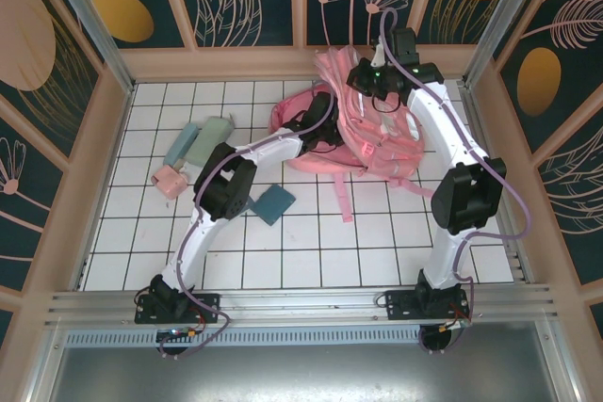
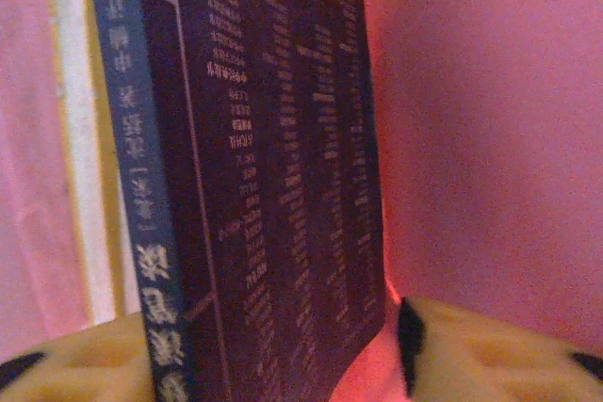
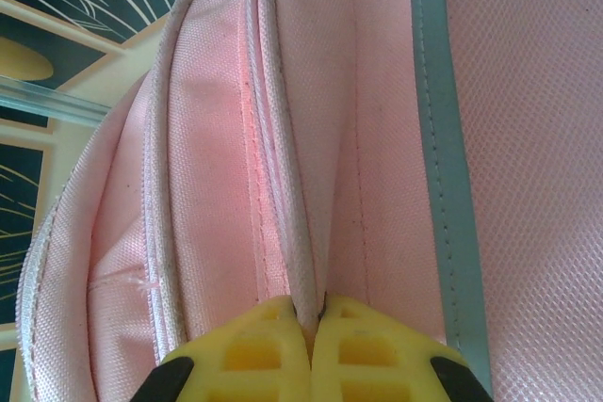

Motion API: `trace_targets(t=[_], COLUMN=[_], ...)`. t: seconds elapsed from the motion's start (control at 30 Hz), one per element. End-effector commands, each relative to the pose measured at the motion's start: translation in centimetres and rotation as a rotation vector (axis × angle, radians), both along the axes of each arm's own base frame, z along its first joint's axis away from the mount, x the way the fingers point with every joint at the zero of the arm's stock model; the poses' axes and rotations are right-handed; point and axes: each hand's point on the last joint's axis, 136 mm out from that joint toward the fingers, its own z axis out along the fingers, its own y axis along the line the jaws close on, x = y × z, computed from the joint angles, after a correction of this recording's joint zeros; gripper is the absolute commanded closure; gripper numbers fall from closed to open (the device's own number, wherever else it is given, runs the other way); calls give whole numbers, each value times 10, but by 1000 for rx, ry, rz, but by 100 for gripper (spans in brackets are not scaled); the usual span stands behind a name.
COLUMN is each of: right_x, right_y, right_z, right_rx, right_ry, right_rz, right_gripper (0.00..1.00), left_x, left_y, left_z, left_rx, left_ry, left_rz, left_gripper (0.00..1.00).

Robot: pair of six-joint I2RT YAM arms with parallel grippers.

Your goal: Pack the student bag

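The student bag [image 1: 375, 143]: a large pink fabric backpack, slumped on its side at the far right-centre of the tiled table [image 1: 141, 233], one pink strap [image 1: 345, 200] trailing toward the near edge (close up: piped seams and a pale grey-blue reflective strip run lengthwise).

The pink fabric of the student bag [image 3: 217, 138] is seen across most of the view. At 6 o'clock the yellow fingers [image 3: 254, 350] of the right pincer [image 3: 316, 313] are pressed together, with a piped seam [image 3: 283, 185] of the bag pinched between them. A pale reflective strip [image 3: 438, 138] is stitched from 12 towards 5 o'clock. A dark patterned wall [image 3: 57, 7] is visible at 10 o'clock.
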Motion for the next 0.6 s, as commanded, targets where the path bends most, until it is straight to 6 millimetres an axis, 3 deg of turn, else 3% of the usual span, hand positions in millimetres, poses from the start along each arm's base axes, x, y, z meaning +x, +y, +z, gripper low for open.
trace_targets(t=[0.0,0.2,0.57], right_x=[-6,-7,-18], right_y=[9,5,4], right_z=[60,47,-5], right_rx=[83,80,41], right_ry=[-178,-165,-105], right_rz=[52,48,69], right_gripper=[100,100,100], left_x=[-15,-22,-39], left_y=[8,37,149], left_z=[44,76,72], left_rx=[56,120,244], left_ry=[-85,-149,-132], left_rz=[-9,33,174], left_gripper=[35,28,26])
